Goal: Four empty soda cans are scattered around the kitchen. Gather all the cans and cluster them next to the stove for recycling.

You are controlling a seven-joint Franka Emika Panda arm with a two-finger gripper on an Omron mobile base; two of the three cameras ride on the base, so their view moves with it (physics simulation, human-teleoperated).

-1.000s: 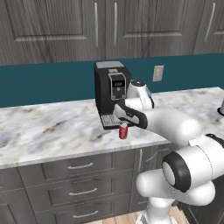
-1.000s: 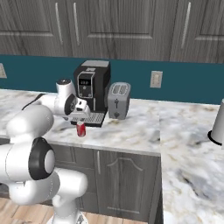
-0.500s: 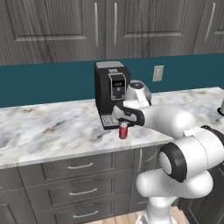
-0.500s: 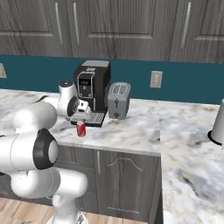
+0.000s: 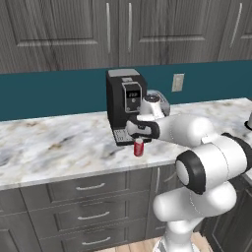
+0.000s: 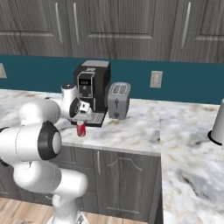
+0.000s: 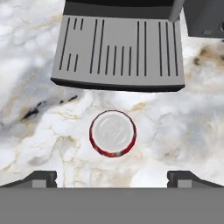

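One red soda can point(image 5: 139, 147) with a silvery top stands upright on the marble counter point(image 5: 59, 147), just in front of the coffee machine's drip tray. My gripper point(image 5: 139, 136) hangs straight above it, open, with nothing between the fingers. Seen from the hand, the can's round top point(image 7: 113, 133) sits centred a little ahead of the two dark fingertips point(image 7: 41, 177), which stand wide apart on either side. From the right, the gripper point(image 6: 82, 114) is a short way above the same can point(image 6: 81, 128). The stove is out of view.
A black coffee machine point(image 5: 123, 101) with a grey slotted drip tray point(image 7: 118, 48) stands right behind the can. A silver toaster point(image 6: 119, 100) is beside it. A grey vessel point(image 6: 217, 127) sits at the far right. The counter's front edge point(image 5: 74, 177) is close.
The hand has swung slightly left and turned to point down over the red can. The can has not moved, and the jaws stayed open.
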